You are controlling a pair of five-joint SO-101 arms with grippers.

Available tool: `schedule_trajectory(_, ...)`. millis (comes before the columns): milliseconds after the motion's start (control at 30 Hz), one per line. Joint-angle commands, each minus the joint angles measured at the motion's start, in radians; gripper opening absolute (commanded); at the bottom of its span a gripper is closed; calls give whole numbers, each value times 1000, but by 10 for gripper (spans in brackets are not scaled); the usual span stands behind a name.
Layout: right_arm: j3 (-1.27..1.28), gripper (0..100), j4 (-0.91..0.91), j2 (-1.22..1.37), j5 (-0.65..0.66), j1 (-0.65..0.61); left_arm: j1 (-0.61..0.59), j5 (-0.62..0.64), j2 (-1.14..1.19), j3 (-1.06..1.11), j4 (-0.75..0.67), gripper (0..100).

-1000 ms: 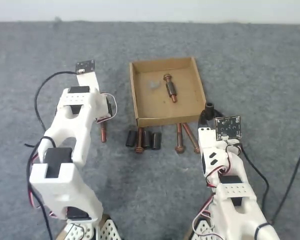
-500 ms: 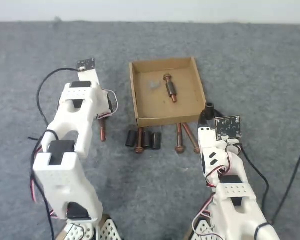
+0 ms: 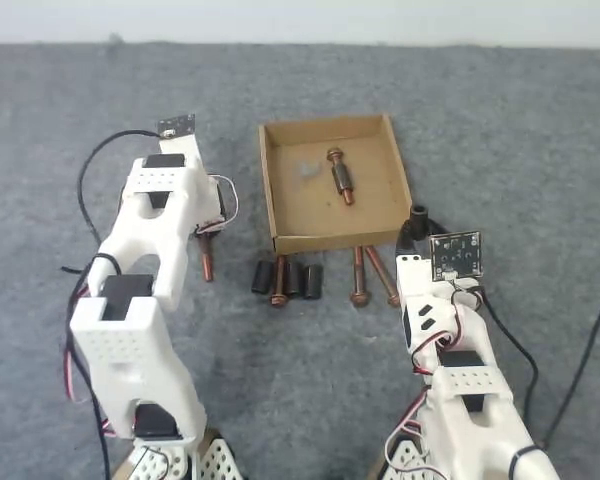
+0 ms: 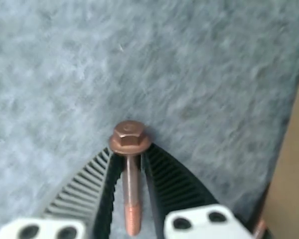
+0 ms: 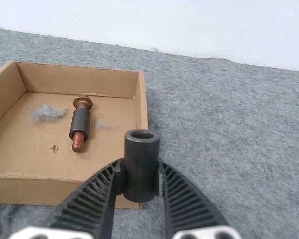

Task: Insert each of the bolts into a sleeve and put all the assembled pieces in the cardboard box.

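From above, a fixed camera looks down over carpet and box. My left wrist camera points close at carpet. My right faces the box nearby, shared with the overhead view.

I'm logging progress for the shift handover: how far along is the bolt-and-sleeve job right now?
Done: one assembled piece lies in the cardboard box.
In hand: the left end effector is shut on a bolt, and the right end effector on an upright sleeve; the two are not yet joined.
Left: three loose bolts and three loose sleeves on the carpet before the box.
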Motion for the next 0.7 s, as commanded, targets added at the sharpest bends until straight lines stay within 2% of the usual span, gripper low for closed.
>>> schedule_trajectory(0, 11, 6, 2, -39, -6, -8, -2, 12, -130, 82, -89, 11)
schedule_trajectory(267, 11, 6, -5, -39, -12, -16, -3, 14, -402, 424, -387, 11)
schedule_trajectory(467, 11, 6, -101, -39, -14, -124, 11, 14, -578, 662, -634, 12)
schedule_trajectory(667, -11, 6, -214, -39, -14, -194, 25, 14, -646, 773, -779, 12)
